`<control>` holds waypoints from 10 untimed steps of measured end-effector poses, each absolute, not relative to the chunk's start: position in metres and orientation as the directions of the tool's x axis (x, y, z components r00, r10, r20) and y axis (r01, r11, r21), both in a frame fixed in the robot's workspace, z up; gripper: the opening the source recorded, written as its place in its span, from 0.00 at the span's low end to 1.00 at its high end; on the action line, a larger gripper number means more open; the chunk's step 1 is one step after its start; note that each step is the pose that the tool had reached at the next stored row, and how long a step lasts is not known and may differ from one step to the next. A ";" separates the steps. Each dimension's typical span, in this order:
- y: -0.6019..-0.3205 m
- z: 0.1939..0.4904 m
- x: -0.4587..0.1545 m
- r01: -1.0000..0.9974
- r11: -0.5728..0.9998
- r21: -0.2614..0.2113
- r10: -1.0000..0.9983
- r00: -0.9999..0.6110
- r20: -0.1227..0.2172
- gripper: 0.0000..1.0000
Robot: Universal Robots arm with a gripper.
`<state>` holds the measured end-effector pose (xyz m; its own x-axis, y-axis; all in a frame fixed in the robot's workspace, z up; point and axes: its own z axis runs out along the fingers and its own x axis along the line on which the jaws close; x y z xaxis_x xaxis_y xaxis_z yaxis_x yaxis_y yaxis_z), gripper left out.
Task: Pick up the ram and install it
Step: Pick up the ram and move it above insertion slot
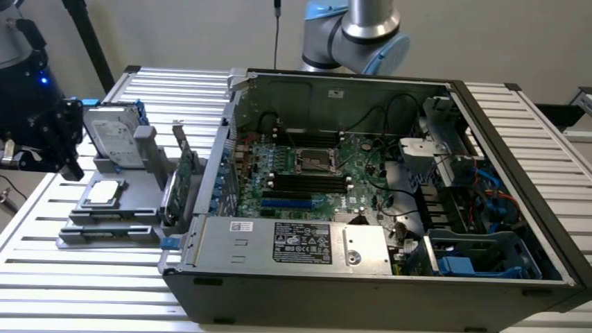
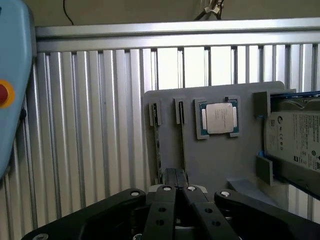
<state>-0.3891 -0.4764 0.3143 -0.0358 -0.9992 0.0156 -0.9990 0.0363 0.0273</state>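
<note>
Closest in the wrist view is the gripper (image 2: 176, 172), its black jaws pressed together, tips meeting over the bare face of the gray holder (image 2: 215, 160); just beside the tips runs the ram (image 2: 183, 147), seen edge-on as a thin dark strip standing in one of the holder's two narrow slots, and whether the tips touch it cannot be told; a second stick (image 2: 158, 150) stands on edge in the neighbouring slot, parallel to the first; past the slots a square processor chip (image 2: 219, 118) lies flat in its recess, and beyond that a silver hard drive (image 2: 295, 145) sits at the holder's far end; in the exterior view the gripper (image 1: 69, 166) hangs by the holder (image 1: 138, 201) close to the slatted table (image 1: 93, 291) edge on the exterior view's left; a green expansion card (image 1: 188, 170) stands upright on the holder's side nearest the computer case (image 1: 370, 284); the case lies open across the table's middle, motherboard (image 1: 365, 156) facing up, black memory slots (image 1: 306, 182) in a row at its centre, power supply (image 1: 287, 243) along the near wall
</note>
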 end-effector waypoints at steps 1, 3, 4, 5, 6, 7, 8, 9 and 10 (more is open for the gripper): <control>-0.477 0.314 -0.389 -0.999 0.036 0.027 -0.999 -0.035 0.016 0.11; -0.477 0.314 -0.390 -0.999 0.036 0.027 -0.999 -0.035 0.016 0.11; -0.477 0.314 -0.390 -0.999 0.036 0.027 -0.999 -0.035 0.016 0.12; -0.478 0.314 -0.390 -0.999 0.036 0.026 -0.999 -0.035 0.016 0.18; -0.478 0.314 -0.391 -0.999 0.036 0.026 -0.999 -0.035 0.016 0.18; -0.479 0.314 -0.391 -0.999 0.036 0.026 -0.999 -0.035 0.016 0.24; -0.480 0.314 -0.391 -0.999 0.036 0.026 -0.999 -0.035 0.016 0.24; -0.481 0.313 -0.391 -0.999 0.036 0.026 -0.999 -0.035 0.016 0.30; -0.482 0.313 -0.391 -0.999 0.036 0.026 -0.999 -0.035 0.016 0.30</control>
<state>-0.3907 -0.4822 0.3130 -0.0352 -0.9993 0.0156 -0.9990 0.0356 0.0263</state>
